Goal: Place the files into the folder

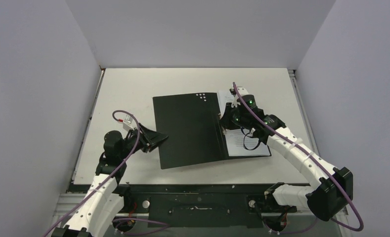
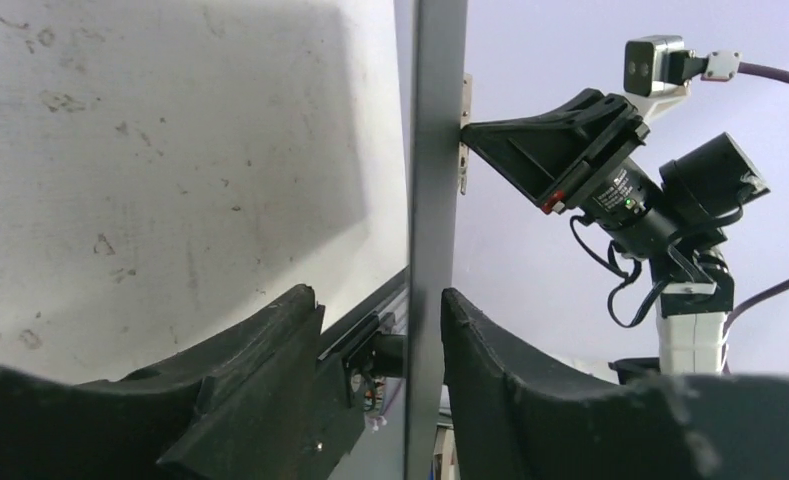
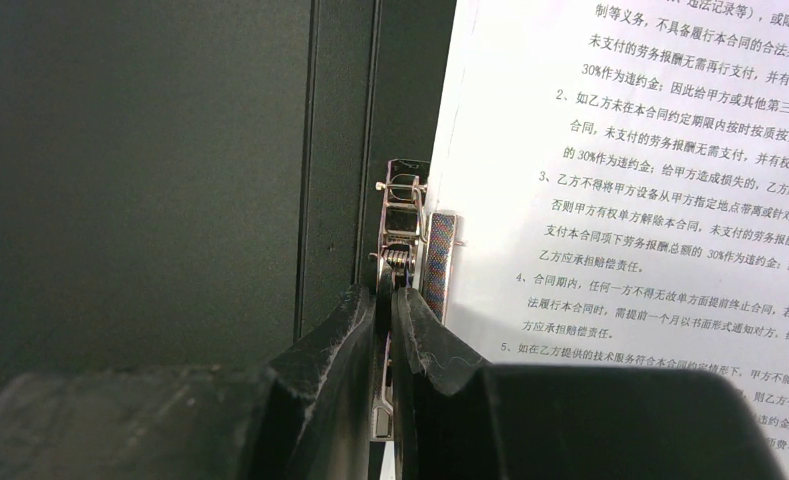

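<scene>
The folder [image 1: 188, 128] is held open above the table, black inside up. The files [image 1: 249, 145], white sheets of dense black text, lie on its right half. My right gripper [image 1: 227, 123] is at the spine. In the right wrist view it [image 3: 390, 292] is shut on the metal clip [image 3: 402, 215], beside the files [image 3: 650, 200]. My left gripper [image 1: 157, 138] is at the left edge of the folder's cover. In the left wrist view its jaws [image 2: 380, 297] straddle that grey edge [image 2: 430, 150]. The right finger [image 2: 490, 360] touches it and a gap remains on the left.
The white table [image 1: 133, 89] is boxed in by grey walls at the left, back and right. A black rail [image 1: 197, 187] runs along its near edge between the arm bases. The right arm's wrist [image 2: 620, 190] shows beyond the cover in the left wrist view.
</scene>
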`<state>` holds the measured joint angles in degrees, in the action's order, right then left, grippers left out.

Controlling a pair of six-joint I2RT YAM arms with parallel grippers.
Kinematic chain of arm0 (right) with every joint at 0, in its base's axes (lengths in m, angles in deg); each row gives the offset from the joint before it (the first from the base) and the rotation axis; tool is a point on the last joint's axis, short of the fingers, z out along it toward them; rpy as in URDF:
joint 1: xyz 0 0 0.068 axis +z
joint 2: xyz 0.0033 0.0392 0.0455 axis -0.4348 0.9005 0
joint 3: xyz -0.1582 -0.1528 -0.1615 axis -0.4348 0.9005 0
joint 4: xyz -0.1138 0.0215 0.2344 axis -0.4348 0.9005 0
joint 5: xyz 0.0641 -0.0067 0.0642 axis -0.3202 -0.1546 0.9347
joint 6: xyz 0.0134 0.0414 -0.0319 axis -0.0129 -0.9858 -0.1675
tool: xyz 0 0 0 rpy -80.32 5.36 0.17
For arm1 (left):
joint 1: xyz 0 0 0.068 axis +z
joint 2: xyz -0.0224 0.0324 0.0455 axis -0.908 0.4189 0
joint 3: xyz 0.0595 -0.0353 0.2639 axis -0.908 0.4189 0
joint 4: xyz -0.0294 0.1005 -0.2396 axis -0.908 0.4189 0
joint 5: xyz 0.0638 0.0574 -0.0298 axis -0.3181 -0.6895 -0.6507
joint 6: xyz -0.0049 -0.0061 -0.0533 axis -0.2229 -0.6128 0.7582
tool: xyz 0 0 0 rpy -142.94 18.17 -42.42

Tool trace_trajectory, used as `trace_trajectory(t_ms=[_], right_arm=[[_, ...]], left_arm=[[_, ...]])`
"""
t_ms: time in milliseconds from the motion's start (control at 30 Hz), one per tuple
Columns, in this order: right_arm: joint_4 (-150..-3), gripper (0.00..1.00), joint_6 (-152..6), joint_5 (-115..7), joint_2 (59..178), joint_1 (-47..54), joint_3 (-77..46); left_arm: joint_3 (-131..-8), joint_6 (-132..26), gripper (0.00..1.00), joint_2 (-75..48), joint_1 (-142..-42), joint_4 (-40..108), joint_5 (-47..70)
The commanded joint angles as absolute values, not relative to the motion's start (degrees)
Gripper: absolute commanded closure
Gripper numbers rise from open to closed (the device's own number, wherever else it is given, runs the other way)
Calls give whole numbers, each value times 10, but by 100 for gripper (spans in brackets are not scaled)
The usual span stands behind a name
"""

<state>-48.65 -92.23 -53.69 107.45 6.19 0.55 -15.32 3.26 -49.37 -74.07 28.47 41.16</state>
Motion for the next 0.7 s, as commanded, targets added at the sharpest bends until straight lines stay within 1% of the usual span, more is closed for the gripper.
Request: trace_trajectory(t_ms=[0, 67, 100, 133, 167, 333, 600, 667], right_arm=[[-522, 95, -935, -531, 1047, 69, -2], [-522, 95, -935, -532, 1049, 69, -1], [-522, 95, -935, -531, 1052, 70, -2], [-522, 95, -934, -531, 1054, 72, -2], [-523, 95, -934, -531, 1057, 75, -2], [-532, 95, -934, -541, 1073, 93, 3], [-547, 95, -941, -557, 1117, 131, -6], [-545, 90, -941, -567, 1128, 137, -12]], left_arm=[[-161, 41, 59, -505, -736, 237, 444], [-167, 35, 70, -508, -736, 246, 448], [-170, 32, 78, -510, -737, 251, 449], [-171, 27, 96, -512, -736, 258, 449], [-174, 19, 100, -514, -736, 271, 447], [-192, -15, 100, -527, -735, 324, 444], [-276, -112, 100, -527, -731, 500, 421], [-296, -135, 100, -525, -730, 541, 411]])
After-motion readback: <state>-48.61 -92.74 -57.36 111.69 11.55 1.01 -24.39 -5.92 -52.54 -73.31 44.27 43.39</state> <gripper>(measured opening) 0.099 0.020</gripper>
